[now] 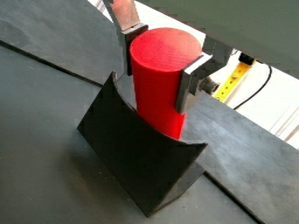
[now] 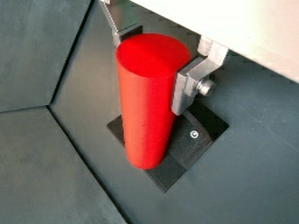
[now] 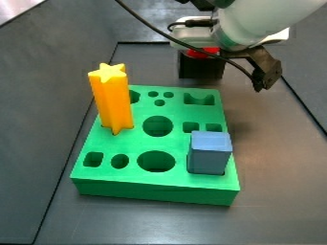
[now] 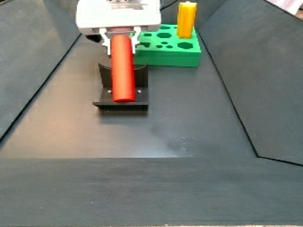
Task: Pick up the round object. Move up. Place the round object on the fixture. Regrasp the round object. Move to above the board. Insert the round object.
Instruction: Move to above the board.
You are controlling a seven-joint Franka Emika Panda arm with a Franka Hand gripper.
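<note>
Dark matte surface (image 4: 178,133), with the red peg leaning at the fixture in the arm's grip.

Both wrist views show the pincer (image 1: 163,66) closed on the upper part of the round object (image 2: 146,96), its silver plates pressed to either side, while the peg's lower end rests against the fixture (image 1: 140,157). A side view shows the same: peg slanted over the fixture's base plate (image 4: 120,99), just beside the board (image 4: 166,46). Judging by this, the pick-up and the move to the fixture are done; whether this grip belongs to placing or regrasping cannot be told. Carrying the peg above the board and inserting it remain.
</note>
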